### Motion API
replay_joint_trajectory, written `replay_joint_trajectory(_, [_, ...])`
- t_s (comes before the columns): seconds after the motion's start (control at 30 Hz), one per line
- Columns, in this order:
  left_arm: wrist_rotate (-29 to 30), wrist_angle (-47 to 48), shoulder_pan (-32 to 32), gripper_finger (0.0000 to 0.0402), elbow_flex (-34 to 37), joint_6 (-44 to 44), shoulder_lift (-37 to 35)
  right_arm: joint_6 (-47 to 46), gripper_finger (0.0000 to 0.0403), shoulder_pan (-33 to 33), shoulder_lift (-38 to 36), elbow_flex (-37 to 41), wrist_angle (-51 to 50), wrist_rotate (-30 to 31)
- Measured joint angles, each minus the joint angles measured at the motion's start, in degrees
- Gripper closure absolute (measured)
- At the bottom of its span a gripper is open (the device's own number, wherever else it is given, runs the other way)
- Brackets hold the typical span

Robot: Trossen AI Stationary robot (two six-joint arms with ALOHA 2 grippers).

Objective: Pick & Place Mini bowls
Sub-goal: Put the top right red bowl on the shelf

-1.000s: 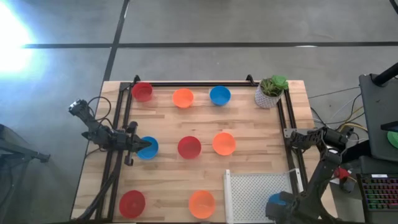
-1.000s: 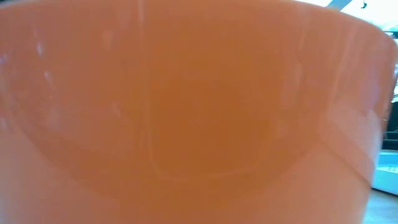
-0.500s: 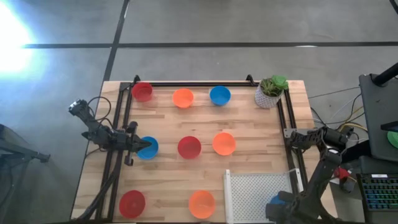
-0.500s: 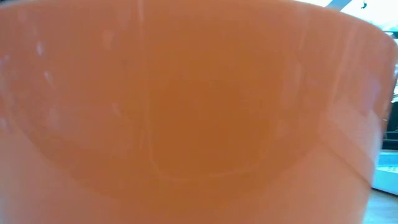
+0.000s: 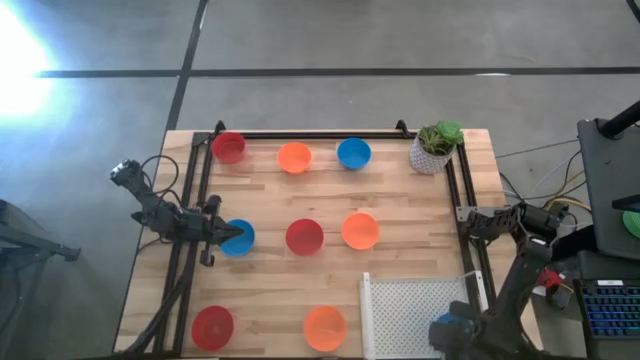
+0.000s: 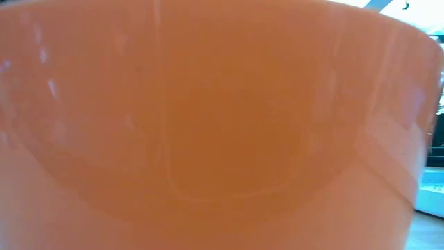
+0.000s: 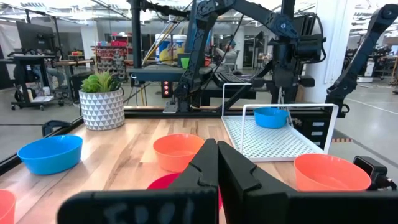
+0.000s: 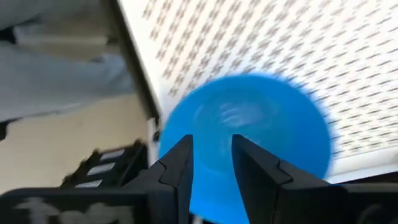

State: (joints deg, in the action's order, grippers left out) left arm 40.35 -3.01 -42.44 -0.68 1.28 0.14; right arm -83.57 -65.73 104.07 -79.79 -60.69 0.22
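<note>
Down at the near right corner, the right gripper [image 8: 210, 167] held its fingers apart over a blue bowl on the white tray [image 5: 410, 305]. Meanwhile the left gripper [image 7: 217, 163] waited, fingers together, beside another blue bowl [image 5: 238, 237].

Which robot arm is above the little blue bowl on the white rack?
The right. The right gripper is already above that small blue plastic bowl on the white perforated rack; the left gripper waits across the table.

Dark jointed arms — black cables trailing, flat black fingers [image 7: 214, 177]
</note>
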Motion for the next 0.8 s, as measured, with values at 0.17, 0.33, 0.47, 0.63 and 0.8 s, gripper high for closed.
replay_joint_trajectory(0.17, [0.0, 0.0, 0.0, 0.0402, 0.0, 0.0, 0.0, 0.4, 0.0305, 0.0, -1.7, -3.2, -5.9, 13.6])
replay_joint_trajectory(0.33, [0.5, -0.3, 0.0, 0.0402, 0.0, 2.0, 0.0, 4.8, 0.0311, 0.0, -4.7, -4.1, -6.6, 33.2])
replay_joint_trajectory(0.47, [0.8, -1.1, 0.0, 0.0402, 0.1, 1.6, 0.0, 7.6, 0.0318, 0.0, -6.6, -4.1, -6.6, 46.6])
replay_joint_trajectory(0.63, [0.9, -1.6, 0.0, 0.0402, 0.1, -1.0, 0.0, 11.9, 0.0327, 0.1, -8.6, -4.1, -6.6, 57.8])
replay_joint_trajectory(0.8, [1.0, -2.2, 0.0, 0.0402, 0.1, -1.0, 0.0, 13.7, 0.0335, 0.6, -11.2, -4.0, -6.9, 68.1])
